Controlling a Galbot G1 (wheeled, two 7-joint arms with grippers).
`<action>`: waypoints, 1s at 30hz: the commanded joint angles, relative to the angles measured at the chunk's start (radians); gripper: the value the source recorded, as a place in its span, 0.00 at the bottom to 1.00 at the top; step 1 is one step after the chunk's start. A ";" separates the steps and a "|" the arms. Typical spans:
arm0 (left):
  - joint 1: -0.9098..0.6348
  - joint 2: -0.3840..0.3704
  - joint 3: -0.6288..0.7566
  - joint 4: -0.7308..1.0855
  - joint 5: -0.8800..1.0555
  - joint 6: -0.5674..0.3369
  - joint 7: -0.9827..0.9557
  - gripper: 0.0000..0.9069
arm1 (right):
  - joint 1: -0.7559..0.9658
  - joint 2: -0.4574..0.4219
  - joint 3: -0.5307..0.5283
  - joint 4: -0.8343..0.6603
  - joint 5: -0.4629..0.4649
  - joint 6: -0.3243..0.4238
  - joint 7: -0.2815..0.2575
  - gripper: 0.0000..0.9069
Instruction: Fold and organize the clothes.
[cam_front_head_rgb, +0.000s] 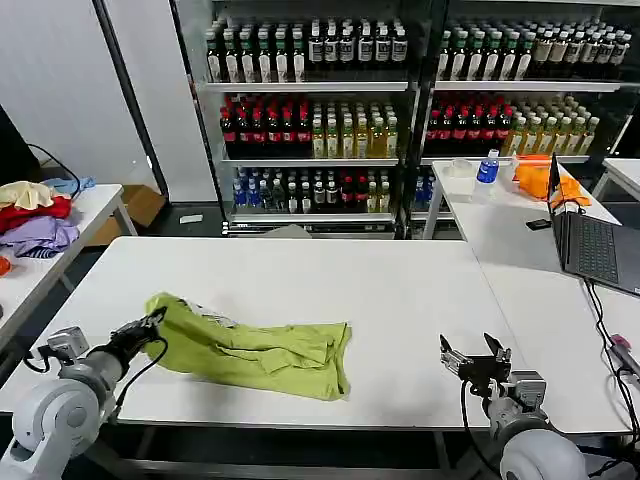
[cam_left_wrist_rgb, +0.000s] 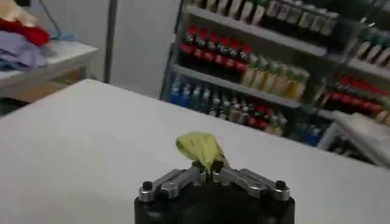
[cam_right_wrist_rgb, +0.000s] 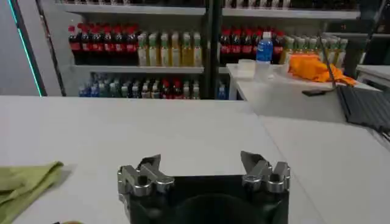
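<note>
The left gripper (cam_front_head_rgb: 152, 325) is clenched on a corner of the T-shirt (cam_front_head_rgb: 262, 349), lifting that edge well off the tabletop (cam_front_head_rgb: 400, 290). From this grip the rest of the shirt runs away toward the right arm, crumpled and lying flat near the tabletop's front edge. In the left wrist view a small green fold (cam_left_wrist_rgb: 201, 149) pokes up just beyond the closed fingers (cam_left_wrist_rgb: 183, 177). The right gripper (cam_front_head_rgb: 474, 356) hovers well apart from the shirt's far end, jaws spread wide with nothing between them; the shirt edge (cam_right_wrist_rgb: 24, 182) lies off to its side.
</note>
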 joint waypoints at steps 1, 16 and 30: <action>-0.030 -0.087 0.152 -0.144 -0.213 0.006 -0.043 0.02 | 0.009 -0.001 -0.012 -0.008 -0.001 0.000 0.000 1.00; -0.141 -0.266 0.413 0.004 -0.118 -0.001 -0.078 0.02 | 0.023 0.012 -0.032 -0.026 -0.010 0.001 -0.001 1.00; -0.188 -0.328 0.513 0.096 0.073 -0.024 0.021 1.00 | 0.025 0.008 -0.030 -0.021 -0.009 0.000 -0.002 1.00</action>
